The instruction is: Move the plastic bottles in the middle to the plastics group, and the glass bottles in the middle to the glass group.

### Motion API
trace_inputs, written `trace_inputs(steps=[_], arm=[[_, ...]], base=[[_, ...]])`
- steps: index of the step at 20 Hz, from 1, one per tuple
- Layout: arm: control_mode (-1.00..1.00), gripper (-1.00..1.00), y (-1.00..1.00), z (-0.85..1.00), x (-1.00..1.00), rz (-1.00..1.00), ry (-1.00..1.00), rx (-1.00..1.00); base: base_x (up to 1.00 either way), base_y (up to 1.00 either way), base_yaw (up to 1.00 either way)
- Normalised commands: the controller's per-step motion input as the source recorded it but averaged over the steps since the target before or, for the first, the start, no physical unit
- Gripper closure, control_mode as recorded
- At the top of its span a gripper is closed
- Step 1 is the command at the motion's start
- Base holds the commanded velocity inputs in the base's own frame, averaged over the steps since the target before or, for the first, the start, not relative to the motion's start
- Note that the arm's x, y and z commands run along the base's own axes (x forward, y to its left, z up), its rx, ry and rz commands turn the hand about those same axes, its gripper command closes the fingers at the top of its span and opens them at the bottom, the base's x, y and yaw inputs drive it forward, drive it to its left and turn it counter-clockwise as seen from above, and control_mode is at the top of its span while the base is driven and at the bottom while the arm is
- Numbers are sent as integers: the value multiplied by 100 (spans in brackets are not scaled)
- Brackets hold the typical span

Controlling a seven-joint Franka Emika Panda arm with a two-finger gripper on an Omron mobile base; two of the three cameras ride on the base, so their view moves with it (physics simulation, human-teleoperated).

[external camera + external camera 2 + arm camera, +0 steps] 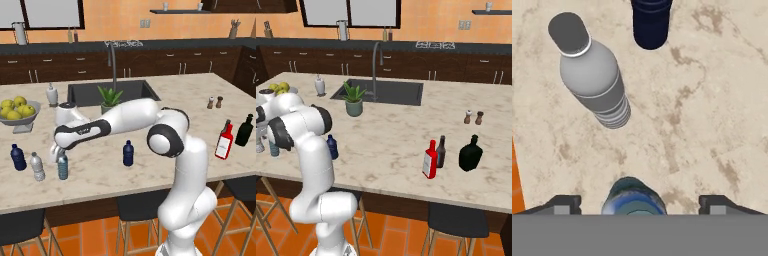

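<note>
Left base view: gripper above teal-blue bottle, upright on counter, just beside greyish-white bottle; navy bottle beyond that; second navy bottle well apart; red bottle near green-black bottle.

Right base view: red bottle standing apart from green-black bottle.

Hand view: fingertips spread clear of teal-blue bottle, released.

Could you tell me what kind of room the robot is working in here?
It looks like a home kitchen, rendered in simulation: a marble-topped island with a built-in sink and tall faucet, dark cabinets along the back wall, and bar stools tucked under the counter.
</note>
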Motion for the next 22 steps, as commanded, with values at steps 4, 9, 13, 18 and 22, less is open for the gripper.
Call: trace_inputs(steps=[4, 9, 13, 18, 22], arm=[[-100, -100, 1, 16, -7, 0, 0, 0], [-100, -100, -5, 27, -4, 0, 0, 0], [-100, -100, -29, 55, -1, -6, 3, 0], [-100, -100, -61, 52, -23, -7, 4, 0], [-100, -100, -79, 37, -32, -20, 0, 0]], base=[[0, 0, 0], [0, 0, 0], [0, 0, 0], [0, 0, 0], [0, 0, 0]])
